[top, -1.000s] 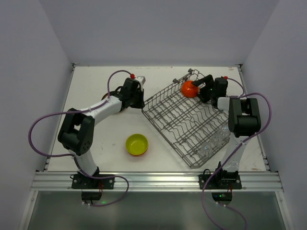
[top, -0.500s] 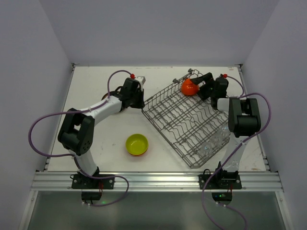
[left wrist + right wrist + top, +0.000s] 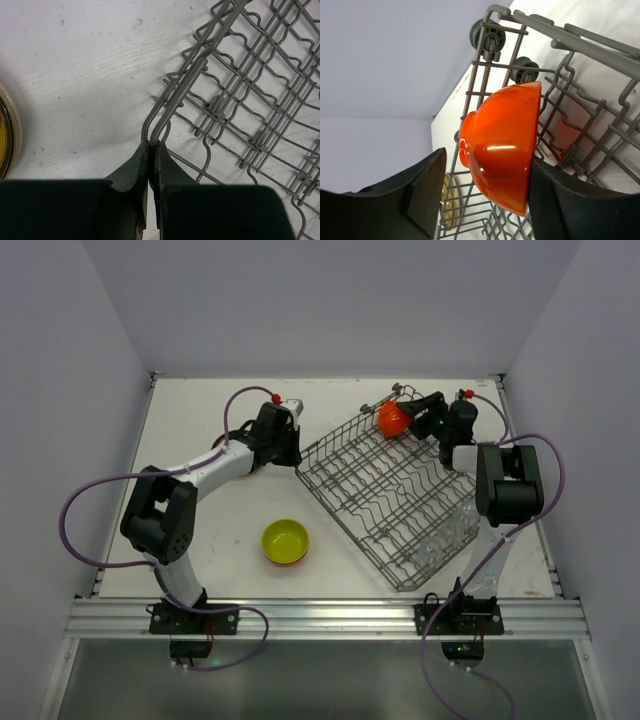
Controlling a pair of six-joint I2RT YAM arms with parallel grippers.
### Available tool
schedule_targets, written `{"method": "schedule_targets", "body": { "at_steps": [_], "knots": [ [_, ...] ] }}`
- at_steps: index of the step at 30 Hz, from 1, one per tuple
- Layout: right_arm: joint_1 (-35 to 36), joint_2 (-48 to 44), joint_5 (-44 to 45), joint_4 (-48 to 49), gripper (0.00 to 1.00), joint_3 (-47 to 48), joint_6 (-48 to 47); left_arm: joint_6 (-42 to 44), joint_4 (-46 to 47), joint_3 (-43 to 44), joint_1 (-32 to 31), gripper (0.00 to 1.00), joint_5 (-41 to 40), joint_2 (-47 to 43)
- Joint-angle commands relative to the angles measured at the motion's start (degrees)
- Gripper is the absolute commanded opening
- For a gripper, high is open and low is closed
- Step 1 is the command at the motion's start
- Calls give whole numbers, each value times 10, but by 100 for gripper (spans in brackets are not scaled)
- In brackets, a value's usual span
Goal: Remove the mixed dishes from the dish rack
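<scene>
1. From above, the dish rack [image 3: 345, 502] lies askew on the worktop [image 3: 200, 400]. An orange bowl [image 3: 392, 421] stands on edge in the rack's far corner. Clear glasses [image 3: 447, 532] sit in its near right corner. A yellow-green bowl [image 3: 285, 540] rests on the worktop just off the rack's near left side, with an orange rim showing beneath it. The left tool [image 3: 297, 462] meets the rack's left corner. The right tool [image 3: 408, 418] reaches into the far corner at the orange bowl.

2. From the left wrist, the left tool [image 3: 150, 145] is closed, and the rack's [image 3: 186, 85] corner wire is pinched at its tips. A yellow-brown plate [image 3: 6, 132] lies on the worktop [image 3: 90, 65], well left of the rack.

3. From the right wrist, the right tool [image 3: 487, 160] is open around the orange bowl [image 3: 502, 150]. One finger [image 3: 555, 200] touches the bowl's rim, while a gap separates the other finger [image 3: 425, 195] from the bowl's foot. The bowl leans among the rack's [image 3: 580, 45] wires, just beside its small wheels [image 3: 490, 32].
</scene>
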Motion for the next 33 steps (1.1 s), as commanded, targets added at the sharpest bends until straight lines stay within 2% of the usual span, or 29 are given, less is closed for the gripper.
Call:
{"method": "schedule_targets", "body": {
  "at_steps": [1,3,6,8,11,13,17,22,25,33],
  "knots": [
    [2,2,-16,57,59,-1,7,-3,-8,-3,-8,0,25,10],
    [2,2,-18,63,54,-2,9,-3,-8,-2,-8,0,26,11],
    [4,4,-21,66,52,-2,9,-3,-8,-2,-8,0,27,11],
    [5,9,-24,66,44,1,9,-3,-8,-2,-8,0,27,11],
    [6,14,-28,68,41,6,9,-3,-8,-2,-8,0,26,10],
    [7,18,-31,73,31,6,11,-3,-8,-3,-8,0,26,10],
    [7,21,-37,83,20,1,14,-3,-8,-2,-8,0,26,12],
    [7,13,-43,113,14,-15,28,-3,-9,-3,-8,0,24,10],
    [7,5,-52,132,0,-23,34,-3,-9,-3,-8,0,24,10],
    [7,-21,-82,226,0,-36,52,-3,-9,-4,-8,0,24,8]
  ]
}}
